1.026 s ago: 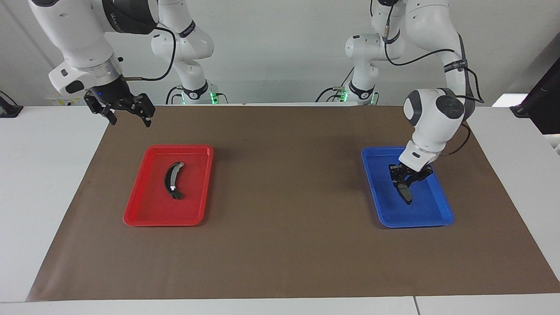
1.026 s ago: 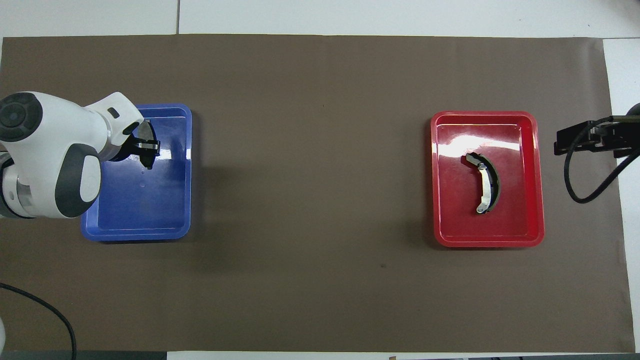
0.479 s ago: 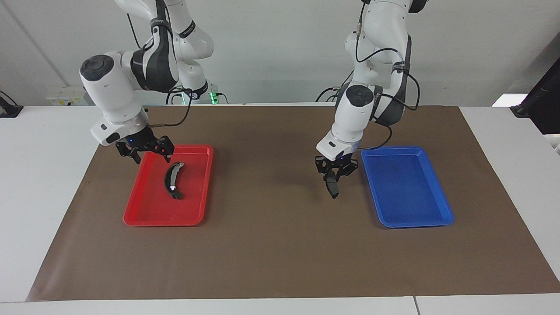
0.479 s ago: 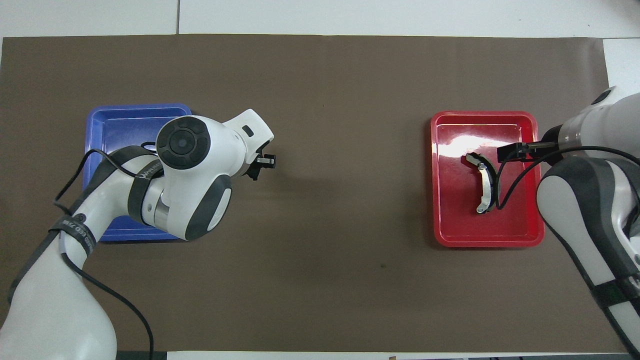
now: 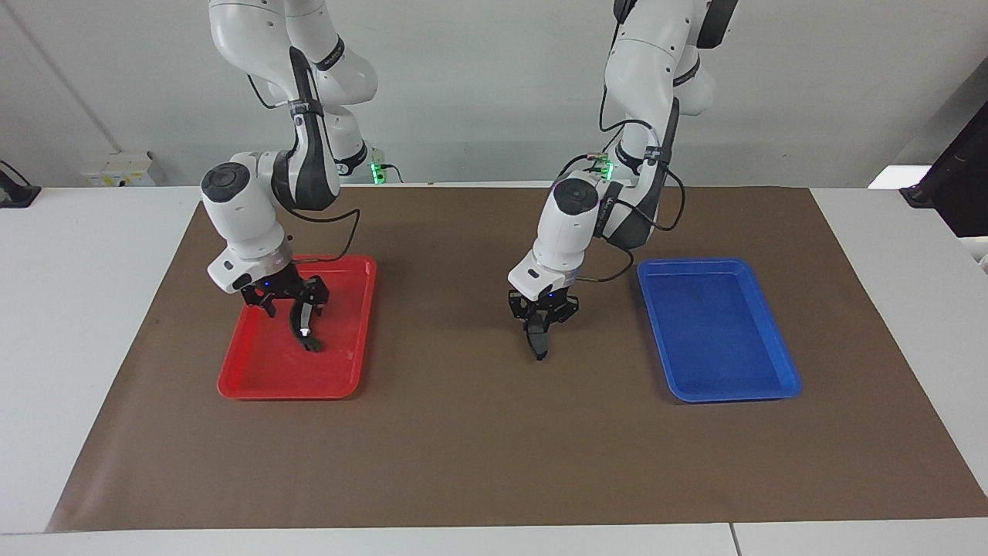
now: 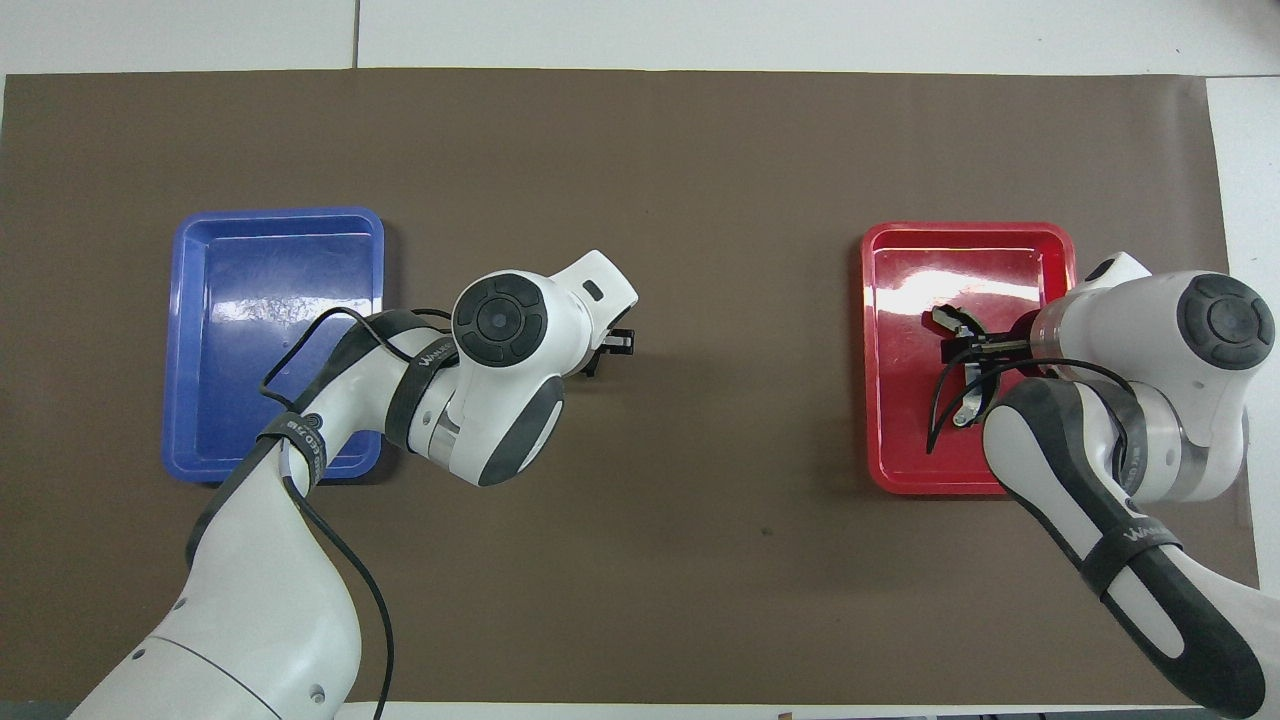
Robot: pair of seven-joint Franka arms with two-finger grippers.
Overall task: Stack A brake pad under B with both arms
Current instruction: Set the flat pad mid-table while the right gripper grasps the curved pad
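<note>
The left gripper, clamped on the short pad, hangs low over the bare mat mid-worktop, seemingly about to set it down; the right gripper, fingers apart, straddles the crescent piece in the red tray; next, probably, close and lift.

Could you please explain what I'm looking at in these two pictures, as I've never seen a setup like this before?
These are two white robot arms at a table covered by a brown mat. One picture faces the robots from across the table; the other looks down from above them. The left gripper is shut on A brake pad, a short dark grey piece, over the mat between the two trays. The blue tray has nothing in it. The right gripper is down at B, a long curved black piece with a silver strip, which lies in the red tray; its fingers are open.
</note>
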